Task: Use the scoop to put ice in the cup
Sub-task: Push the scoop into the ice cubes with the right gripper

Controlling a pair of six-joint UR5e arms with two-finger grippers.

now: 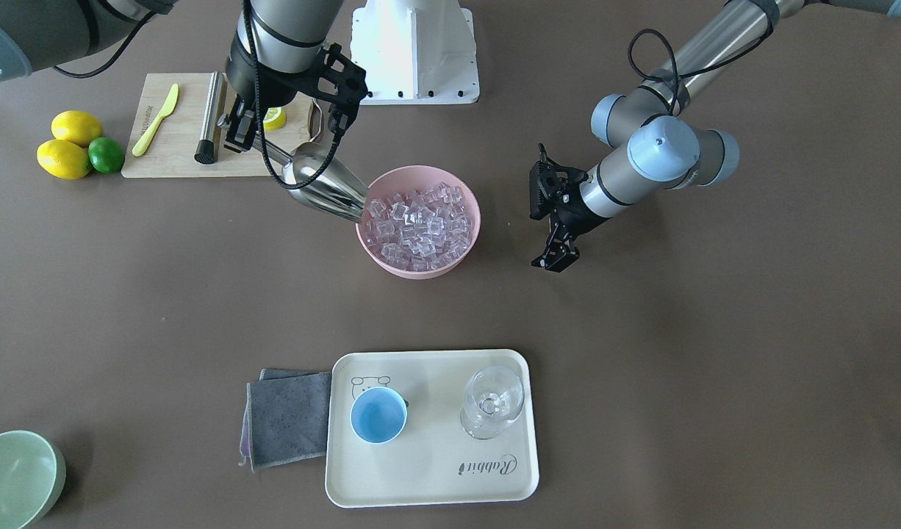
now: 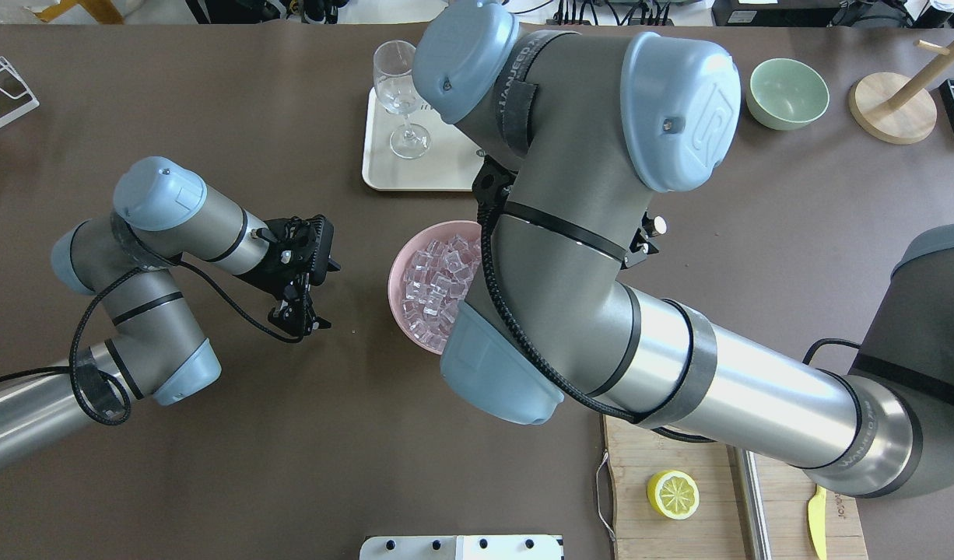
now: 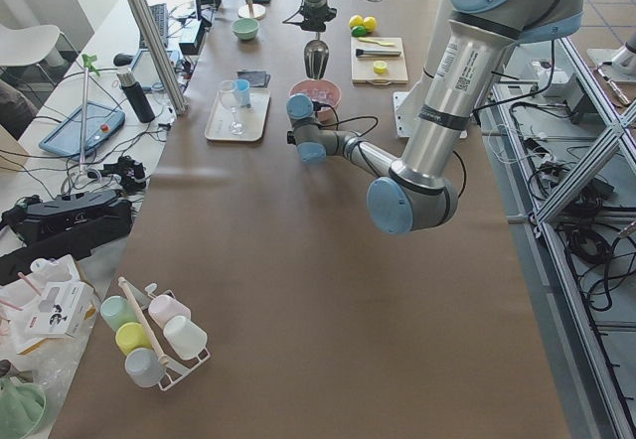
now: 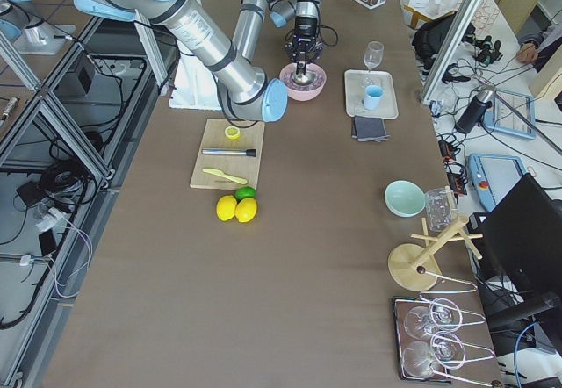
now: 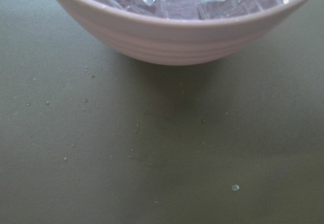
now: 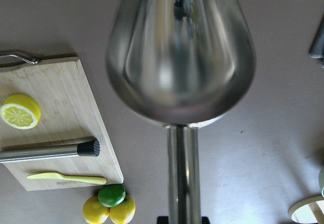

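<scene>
My right gripper [image 1: 246, 138] is shut on the handle of the shiny steel scoop [image 1: 325, 187]. The scoop slants down with its mouth at the rim of the pink bowl [image 1: 421, 270], touching the edge of the ice [image 1: 419, 220]. In the right wrist view the scoop's trough [image 6: 179, 57] is empty. My left gripper [image 1: 555, 261] hangs low beside the bowl's other side, open and empty; its wrist view shows the bowl wall [image 5: 177, 41] close ahead. The light-blue cup [image 1: 378, 415] stands empty on the cream tray [image 1: 436, 470], far from both grippers.
A clear stemmed glass [image 1: 492, 402] shares the tray. A grey cloth [image 1: 289, 419] lies beside it. Behind the scoop a cutting board [image 1: 171, 154] carries a steel rod [image 1: 210, 117], a yellow knife [image 1: 155, 121] and a lemon half [image 1: 275, 117]. Lemons and a lime [image 1: 72, 147] lie nearby; a green bowl [image 1: 17, 477] stands at a corner.
</scene>
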